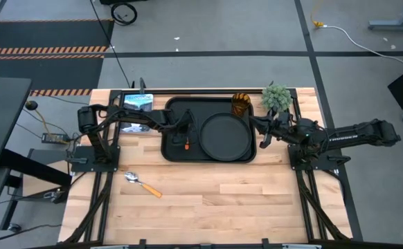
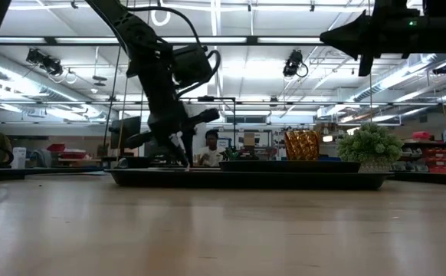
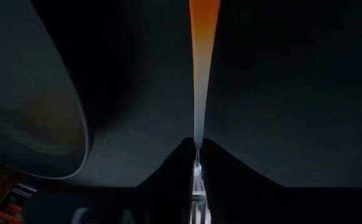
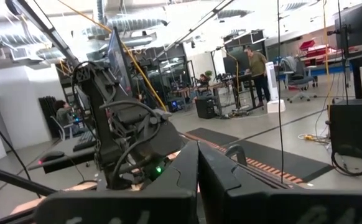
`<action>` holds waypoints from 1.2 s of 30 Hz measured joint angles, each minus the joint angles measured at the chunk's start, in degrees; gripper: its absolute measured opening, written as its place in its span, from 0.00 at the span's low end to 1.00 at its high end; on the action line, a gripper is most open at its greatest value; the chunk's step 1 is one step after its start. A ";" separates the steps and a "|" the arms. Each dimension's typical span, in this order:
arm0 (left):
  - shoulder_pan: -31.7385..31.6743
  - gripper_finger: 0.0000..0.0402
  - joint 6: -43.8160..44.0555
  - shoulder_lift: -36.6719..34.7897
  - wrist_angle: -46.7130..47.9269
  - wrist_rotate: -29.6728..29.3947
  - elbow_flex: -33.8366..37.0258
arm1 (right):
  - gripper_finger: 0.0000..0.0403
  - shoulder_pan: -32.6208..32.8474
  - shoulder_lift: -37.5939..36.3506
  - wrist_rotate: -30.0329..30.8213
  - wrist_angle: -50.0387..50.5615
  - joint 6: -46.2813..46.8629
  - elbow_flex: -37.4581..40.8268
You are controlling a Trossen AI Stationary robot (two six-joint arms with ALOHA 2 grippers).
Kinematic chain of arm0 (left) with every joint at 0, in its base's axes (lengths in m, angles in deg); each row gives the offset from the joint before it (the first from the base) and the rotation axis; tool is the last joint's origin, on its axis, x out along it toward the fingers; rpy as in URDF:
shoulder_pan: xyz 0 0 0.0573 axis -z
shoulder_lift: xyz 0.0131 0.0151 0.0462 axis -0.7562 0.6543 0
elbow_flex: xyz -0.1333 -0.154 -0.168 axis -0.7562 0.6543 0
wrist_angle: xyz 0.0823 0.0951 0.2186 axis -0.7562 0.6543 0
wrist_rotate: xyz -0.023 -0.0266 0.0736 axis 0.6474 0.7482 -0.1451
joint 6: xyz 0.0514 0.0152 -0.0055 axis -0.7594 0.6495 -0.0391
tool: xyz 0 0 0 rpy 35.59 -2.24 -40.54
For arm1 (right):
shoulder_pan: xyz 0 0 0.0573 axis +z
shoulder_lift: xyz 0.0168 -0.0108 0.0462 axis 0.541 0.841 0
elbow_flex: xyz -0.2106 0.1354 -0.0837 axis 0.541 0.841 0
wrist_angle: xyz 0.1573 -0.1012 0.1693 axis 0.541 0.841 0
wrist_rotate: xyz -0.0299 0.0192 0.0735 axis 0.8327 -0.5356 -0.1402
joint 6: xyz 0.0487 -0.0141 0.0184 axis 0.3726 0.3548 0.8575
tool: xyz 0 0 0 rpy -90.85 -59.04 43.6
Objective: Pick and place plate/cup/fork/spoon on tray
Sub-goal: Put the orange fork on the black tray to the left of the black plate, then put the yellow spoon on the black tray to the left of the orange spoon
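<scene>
The black rectangular tray (image 1: 175, 111) lies at the table's far middle. The round black plate (image 1: 224, 135) lies on its right half, and the amber cup (image 1: 241, 104) stands in its far right corner. My left gripper (image 1: 185, 137) is over the tray's left half, just left of the plate, shut on the fork (image 1: 186, 145). The spoon (image 1: 142, 185) lies on the bare wood nearer the front left. My right gripper (image 1: 262, 135) is shut and empty, raised beside the tray's right rim. My left gripper pinches the fork's silver metal part (image 3: 197, 168) between its two fingers, along the fork. The fingers point down at a slant. The orange handle (image 3: 204, 37) sticks out past the fingertips over the tray floor. Whether it touches the floor I cannot tell.
A small green plant (image 1: 276, 97) stands at the far right, behind my right arm. A blue-and-white box (image 1: 137, 102) lies at the far left next to the tray. Bare wood spreads between the tray and the table's near edge.
</scene>
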 joint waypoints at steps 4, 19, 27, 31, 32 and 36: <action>0.00 0.16 1.31 0.00 -0.02 1.45 0.00 | 0.03 0.02 0.79 -0.01 -0.46 -0.08 0.00; 3.48 0.30 13.88 -1.41 -0.62 -12.86 -0.24 | 0.03 0.01 1.08 -0.02 -0.49 -0.17 0.00; 11.58 0.22 46.83 -7.72 -1.33 -23.64 -0.33 | 0.03 0.00 1.08 -0.22 -0.83 -1.91 0.01; 16.65 0.19 72.89 -12.17 0.07 -24.10 -0.33 | 0.03 0.01 1.08 -0.24 -1.19 -3.21 0.01; 17.91 0.18 79.79 -13.24 0.31 -23.62 -0.33 | 0.03 0.02 1.08 -0.24 -1.61 -3.57 0.00; 22.32 0.17 108.13 -17.17 2.70 -19.88 -0.33 | 0.03 0.01 1.08 -0.24 -4.54 -6.34 0.00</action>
